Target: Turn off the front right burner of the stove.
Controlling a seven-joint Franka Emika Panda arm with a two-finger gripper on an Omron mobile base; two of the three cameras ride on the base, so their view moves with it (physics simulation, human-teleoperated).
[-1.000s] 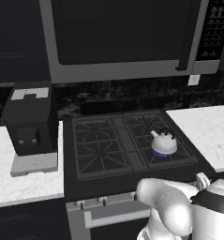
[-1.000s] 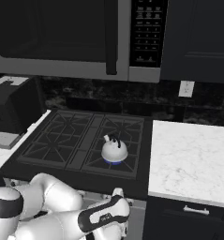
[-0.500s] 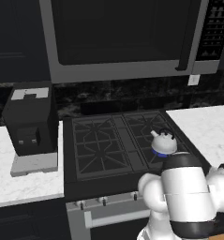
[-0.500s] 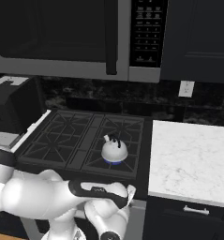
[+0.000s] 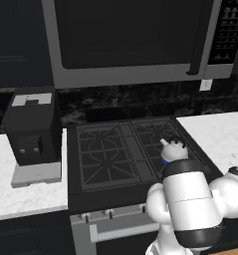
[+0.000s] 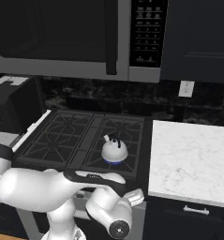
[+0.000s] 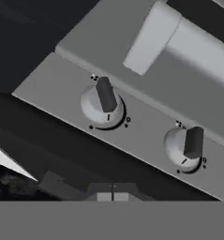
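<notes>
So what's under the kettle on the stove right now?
The kettle sits on the front right burner of the stove. A blue flame ring shows around its base, so the burner looks lit. The burner head itself is covered by the kettle.

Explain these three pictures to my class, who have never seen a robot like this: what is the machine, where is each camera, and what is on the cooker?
This is a rendered kitchen. The white shape is a robot arm on a driving base. Two cameras sit behind it, to its left and right, looking down over the stove. A small kettle stands on the front right burner, where a blue flame ring shows beneath it. A dark appliance sits on the counter beside the stove, and a microwave hangs above. The third camera rides on the hand: it shows two knobs on the stove's silver front panel, close up. Nothing is held.
</notes>
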